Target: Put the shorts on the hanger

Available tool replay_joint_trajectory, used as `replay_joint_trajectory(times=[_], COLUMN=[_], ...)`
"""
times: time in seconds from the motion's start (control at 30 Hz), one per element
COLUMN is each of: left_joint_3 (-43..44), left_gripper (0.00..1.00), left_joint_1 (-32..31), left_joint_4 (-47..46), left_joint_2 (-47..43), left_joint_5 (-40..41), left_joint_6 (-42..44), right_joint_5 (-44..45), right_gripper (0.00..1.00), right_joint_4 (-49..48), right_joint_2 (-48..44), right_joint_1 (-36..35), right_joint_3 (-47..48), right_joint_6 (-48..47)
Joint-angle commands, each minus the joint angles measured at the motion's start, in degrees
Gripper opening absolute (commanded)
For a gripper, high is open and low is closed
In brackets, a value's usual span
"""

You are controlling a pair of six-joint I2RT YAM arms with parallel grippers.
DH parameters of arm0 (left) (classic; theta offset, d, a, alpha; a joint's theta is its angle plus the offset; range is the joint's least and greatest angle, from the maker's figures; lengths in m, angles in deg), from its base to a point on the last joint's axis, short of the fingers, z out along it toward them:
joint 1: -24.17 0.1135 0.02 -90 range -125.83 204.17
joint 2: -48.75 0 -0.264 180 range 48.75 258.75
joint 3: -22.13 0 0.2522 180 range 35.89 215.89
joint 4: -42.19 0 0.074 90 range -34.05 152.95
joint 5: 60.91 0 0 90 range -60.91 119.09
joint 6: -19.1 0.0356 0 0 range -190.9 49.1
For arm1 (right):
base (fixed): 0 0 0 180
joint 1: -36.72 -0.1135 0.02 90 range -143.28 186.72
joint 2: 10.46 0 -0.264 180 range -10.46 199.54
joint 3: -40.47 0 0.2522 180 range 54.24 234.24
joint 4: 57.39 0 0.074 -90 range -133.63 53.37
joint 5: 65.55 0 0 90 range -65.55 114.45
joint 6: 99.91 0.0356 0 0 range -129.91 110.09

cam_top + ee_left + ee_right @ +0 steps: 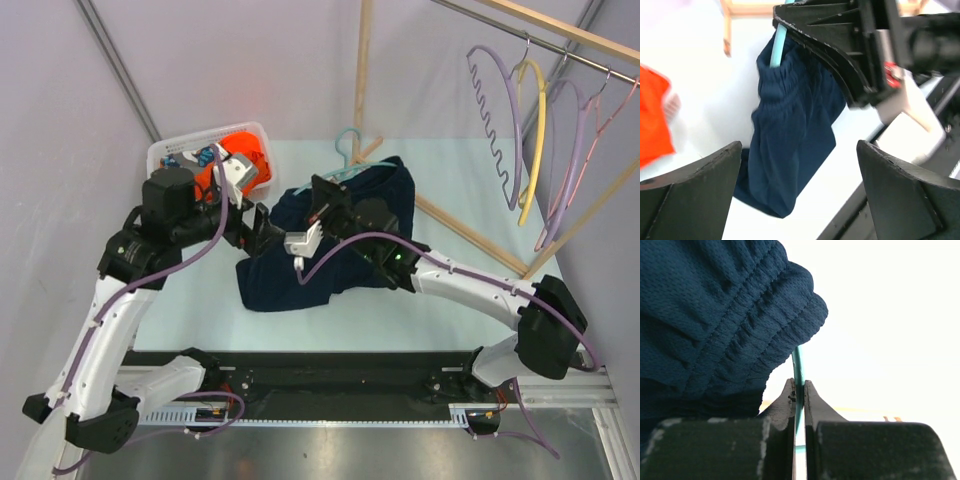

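Observation:
The navy shorts (330, 255) hang bunched in the air above the middle of the table, their waistband gathered on the teal hanger (347, 150), whose hook sticks out at the far side. My right gripper (322, 192) is shut on the hanger's thin teal arm (798, 367), with the shorts' elastic waistband (725, 315) just beyond its fingertips (790, 390). My left gripper (265, 225) is open and empty at the shorts' left edge. In the left wrist view the shorts (790, 130) hang from the teal arm (777, 47) under the right gripper (840, 45), beyond my left gripper (799, 150).
A white basket (200, 140) holding an orange garment (245, 155) stands at the back left, close to the left arm. A wooden rack (362, 70) stands at the back right, its rail carrying purple (495, 110), yellow (538, 120) and pink hangers. Its base bar (470, 235) runs across the table.

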Motion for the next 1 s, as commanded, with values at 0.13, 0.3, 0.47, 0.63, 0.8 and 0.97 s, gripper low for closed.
replay_joint_trajectory(times=[0.13, 0.3, 0.47, 0.63, 0.8, 0.97], left_joint_3=[4.96, 3.39, 1.1, 0.3, -0.22, -1.63], left_gripper=[1.0, 1.0, 1.0, 1.0, 1.0, 1.0], left_joint_1=[2.34, 2.69, 2.78, 2.78, 2.87, 2.87], left_joint_4=[-7.79, -9.29, -9.99, -9.99, -9.82, -9.91], left_joint_2=[-4.4, -5.28, -5.37, -5.55, -5.55, -5.72], left_joint_5=[2.79, 3.32, 2.44, 1.74, 1.74, 1.21], left_joint_6=[-1.19, -1.27, -1.8, -1.98, -1.54, -1.8], right_joint_5=[-13.72, -18.47, -20.67, -21.64, -24.18, -27.0], right_gripper=[0.0, 0.0, 0.0, 0.0, 0.0, 0.0], right_joint_4=[-7.44, -7.26, -7.53, -4.63, -1.21, 2.47], right_joint_2=[-3.32, -1.75, 2.29, 6.33, 10.38, 12.58], right_joint_1=[13.38, 18.56, 22.34, 24.98, 28.23, 30.61], right_joint_3=[2.56, 9.04, 17.75, 29.24, 36.65, 39.91], right_joint_6=[-8.95, -9.92, -9.31, -9.31, -10.71, -14.84])
